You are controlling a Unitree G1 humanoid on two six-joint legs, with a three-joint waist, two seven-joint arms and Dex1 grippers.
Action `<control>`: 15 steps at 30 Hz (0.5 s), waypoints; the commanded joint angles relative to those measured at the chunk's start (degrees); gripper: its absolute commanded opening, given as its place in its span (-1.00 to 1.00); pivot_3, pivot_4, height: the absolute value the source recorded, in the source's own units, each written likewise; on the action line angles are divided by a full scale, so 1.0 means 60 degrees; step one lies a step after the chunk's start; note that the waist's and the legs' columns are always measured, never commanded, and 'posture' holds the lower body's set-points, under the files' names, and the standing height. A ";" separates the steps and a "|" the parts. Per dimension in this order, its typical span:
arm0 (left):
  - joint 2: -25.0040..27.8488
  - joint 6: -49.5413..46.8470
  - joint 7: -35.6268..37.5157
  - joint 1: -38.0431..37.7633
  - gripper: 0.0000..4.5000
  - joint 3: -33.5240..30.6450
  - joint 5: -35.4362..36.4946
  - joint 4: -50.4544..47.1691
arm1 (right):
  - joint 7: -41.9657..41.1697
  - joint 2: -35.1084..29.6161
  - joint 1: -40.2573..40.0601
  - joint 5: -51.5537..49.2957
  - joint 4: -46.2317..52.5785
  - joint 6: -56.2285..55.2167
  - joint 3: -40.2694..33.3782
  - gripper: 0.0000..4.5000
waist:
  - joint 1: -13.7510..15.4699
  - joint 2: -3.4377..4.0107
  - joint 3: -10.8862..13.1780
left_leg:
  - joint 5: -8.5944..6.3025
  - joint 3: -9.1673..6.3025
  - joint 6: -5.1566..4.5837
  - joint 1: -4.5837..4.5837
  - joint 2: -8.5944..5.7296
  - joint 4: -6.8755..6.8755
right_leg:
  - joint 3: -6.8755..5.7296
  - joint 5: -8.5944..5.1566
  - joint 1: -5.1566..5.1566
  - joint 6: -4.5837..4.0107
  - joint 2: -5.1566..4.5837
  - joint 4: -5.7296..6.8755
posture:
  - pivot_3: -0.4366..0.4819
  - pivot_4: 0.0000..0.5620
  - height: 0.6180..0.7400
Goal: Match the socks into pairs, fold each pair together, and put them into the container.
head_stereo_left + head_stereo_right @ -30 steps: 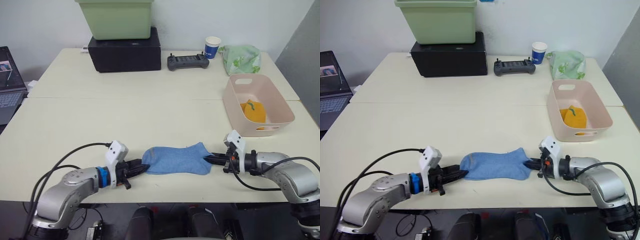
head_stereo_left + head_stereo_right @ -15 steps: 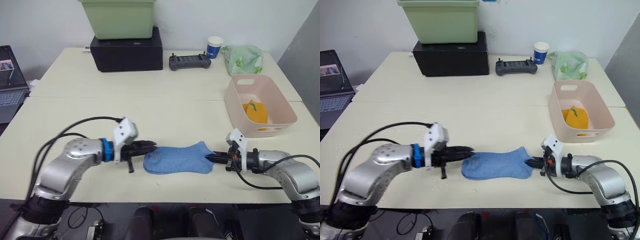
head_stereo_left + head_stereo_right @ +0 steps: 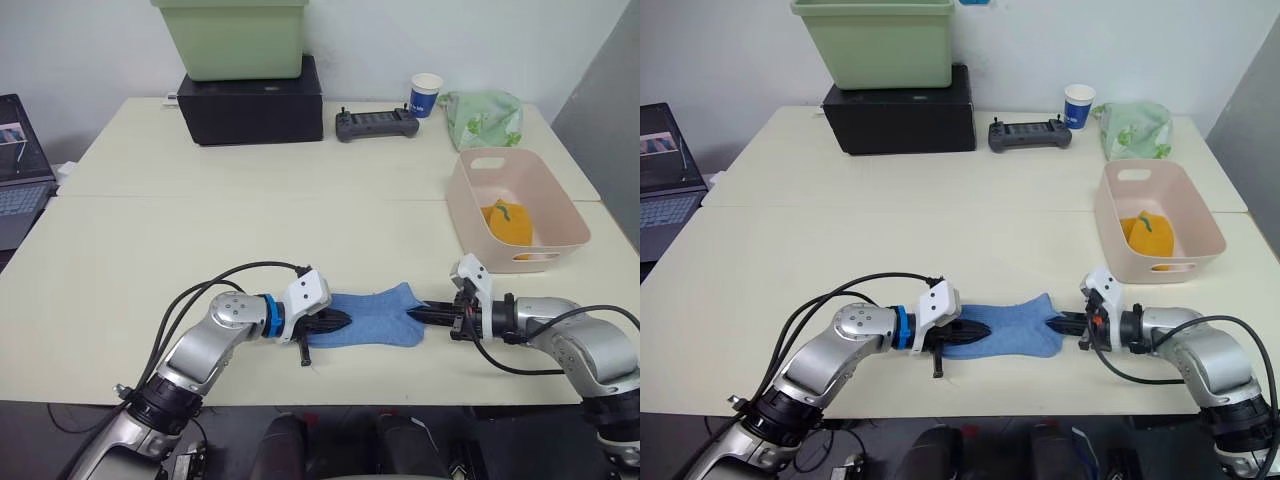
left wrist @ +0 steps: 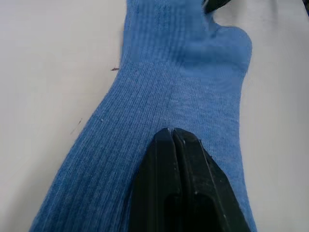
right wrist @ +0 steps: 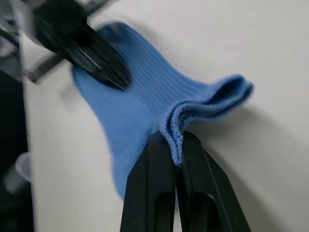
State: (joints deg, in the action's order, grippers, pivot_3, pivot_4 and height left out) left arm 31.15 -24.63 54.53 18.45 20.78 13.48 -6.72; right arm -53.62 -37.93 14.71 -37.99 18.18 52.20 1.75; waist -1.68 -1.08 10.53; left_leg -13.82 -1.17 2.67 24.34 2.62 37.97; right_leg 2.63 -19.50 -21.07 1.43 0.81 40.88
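A light blue ribbed ankle sock pair lies flat on the cream-coloured desk [image 3: 200, 250] near its front edge, between the two grippers. The left gripper [image 4: 172, 135] rests on top of the pair's left part, its black fingers [image 4: 193, 159] pressed together with nothing between them. The right gripper [image 5: 176, 145] has its fingers pinched narrow on the layered cuff edge at the pair's right end. To the far right stands the pale pink rectangular plastic basket [image 3: 470, 215], with a folded mustard-orange sock bundle [image 3: 507, 223] inside it, well apart from the blue pair.
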 commanded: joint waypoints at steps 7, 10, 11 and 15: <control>0.0133 -0.0496 -0.0103 -0.0476 -0.97 -0.0158 -0.0148 -0.0007 | 0.1320 0.2072 0.1402 -0.2357 0.0324 0.1650 -0.0003 -1.00 | -0.0004 0.0010 -0.0007 | 0.0000 -0.0010 0.0000 -0.0011 0.0001 -0.0003 | 0.0001 0.0000 0.0012 0.0000 0.0001 -0.0003 | -0.05 -0.47 1.00; 0.0219 -0.0712 0.0020 -0.0575 -0.97 -0.0296 0.0064 -0.0301 | 0.1289 0.2424 0.1524 -0.1857 -0.0190 0.1300 0.0566 -1.00 | -0.0008 0.0010 -0.0007 | -0.0001 -0.0008 -0.0001 -0.0011 0.0002 -0.0003 | -0.0001 -0.0001 0.0008 0.0001 0.0002 -0.0002 | -0.05 -0.47 1.00; 0.0299 -0.0746 0.0116 -0.0631 -0.97 -0.0317 0.0114 -0.0391 | 0.1239 0.2454 0.1549 -0.1638 -0.0323 0.1132 0.0768 -1.00 | -0.0013 0.0011 -0.0007 | -0.0001 -0.0004 -0.0001 -0.0011 0.0002 -0.0004 | -0.0003 0.0000 0.0003 0.0001 0.0002 0.0000 | -0.05 -0.47 1.00; 0.0515 -0.1190 0.0069 -0.0724 -0.97 -0.0804 0.0441 -0.0683 | 0.1155 0.2531 0.1656 -0.1338 -0.0548 0.0865 0.1047 -1.00 | -0.0028 0.0011 -0.0007 | -0.0001 -0.0003 -0.0001 -0.0011 0.0007 -0.0007 | -0.0002 -0.0001 -0.0006 0.0000 0.0007 0.0002 | -0.05 -0.47 1.00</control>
State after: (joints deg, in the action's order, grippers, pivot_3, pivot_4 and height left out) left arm 32.96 -29.01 55.15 15.22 17.01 15.77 -10.88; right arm -46.10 -23.26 23.46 -46.09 14.26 58.93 8.17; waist -1.85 -1.02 10.49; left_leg -13.83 -1.19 2.66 24.27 2.68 37.93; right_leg 2.61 -19.50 -21.11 1.44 0.85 40.90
